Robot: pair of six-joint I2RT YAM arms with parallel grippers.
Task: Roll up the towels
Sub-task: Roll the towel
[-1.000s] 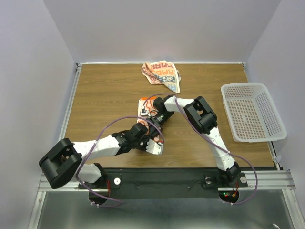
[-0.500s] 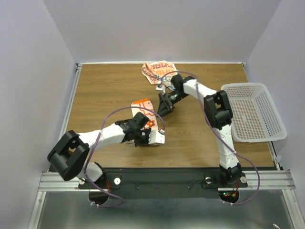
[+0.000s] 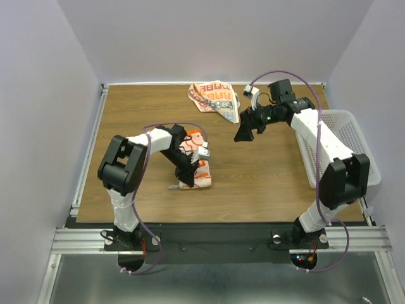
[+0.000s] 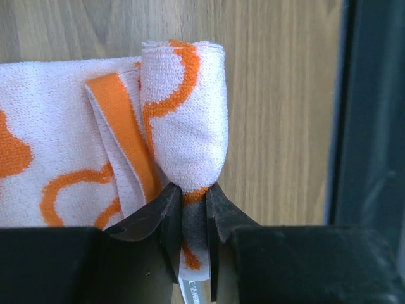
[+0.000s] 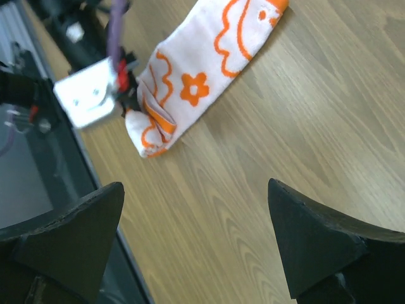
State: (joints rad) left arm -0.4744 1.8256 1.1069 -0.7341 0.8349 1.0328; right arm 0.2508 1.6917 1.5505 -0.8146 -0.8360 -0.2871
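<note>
Left claw [image 4: 190, 218] pinches the near end of the folded towel [image 4: 69, 158], its two dark fingers [image 4: 166, 212] pressed against a short rolled lip of white cloth with orange loops. The left wrist view shows this roll standing just ahead of the fingertips, an orange border strip tucked beside it and a small label poking out below. From above, the left claw [image 3: 188, 170] sits over the near-middle of the bench [image 3: 139, 114], with the folded towel [image 3: 201, 178] lying as a narrow strip that runs away from the arms' bases.

A second ago the left arm stretched in low from the left; its elbow now stands over the bench's left half and the claw reaches the strip from the far side.

Right claw [image 3: 242, 133] has let go. A second ago it was down on the near end of the same strip, jaws nearly together; now it hangs above the bench's far-right part, well apart from the cloth, jaws spread wide. Its wrist view frames the folded towel [image 5: 209, 82] between the two spread fingers [image 5: 76, 234], small and off to the upper left.

Beyond it, the crumpled towel [image 3: 215, 98], orange-bordered with blue lettering, lies bunched at the bench's far edge, where it lay a second ago. At the right edge the white perforated basket [image 3: 364, 158] stands partly behind the right arm.
</note>
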